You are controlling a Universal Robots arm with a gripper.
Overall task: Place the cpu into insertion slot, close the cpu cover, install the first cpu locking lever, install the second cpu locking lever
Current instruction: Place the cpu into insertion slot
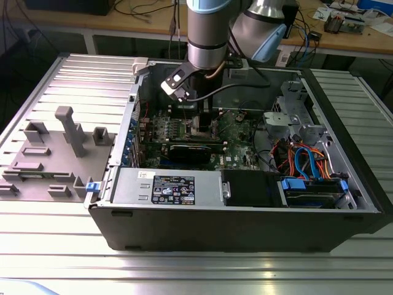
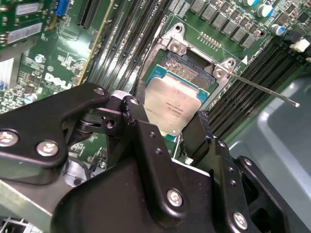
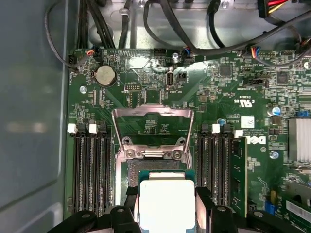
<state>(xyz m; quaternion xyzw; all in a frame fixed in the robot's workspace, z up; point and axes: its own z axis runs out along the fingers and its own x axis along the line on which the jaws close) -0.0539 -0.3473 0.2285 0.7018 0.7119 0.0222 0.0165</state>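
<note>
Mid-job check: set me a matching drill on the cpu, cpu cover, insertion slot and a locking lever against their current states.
1 cpu
2 cpu cover
3 insertion slot
4 locking lever

A swung open
B between the fingers of the gripper
C sticking out, unlatched
D contacts partly exposed

Pairs: 1-B, 2-A, 3-D, 4-C

black two-fingered gripper (image 2: 170, 106): one
flat square silver-grey cpu chip (image 3: 166, 206): one
square dark insertion slot with silvery rim (image 3: 151, 167): one
thin silvery square-frame cpu cover (image 3: 152, 112): one
thin silvery wire locking lever (image 2: 262, 87): one counted
round silver coin cell (image 3: 105, 75): one
banks of long black memory slots (image 3: 92, 170): two
black graphics card (image 1: 195, 150): one
dark grey open computer case (image 1: 245, 227): one
</note>
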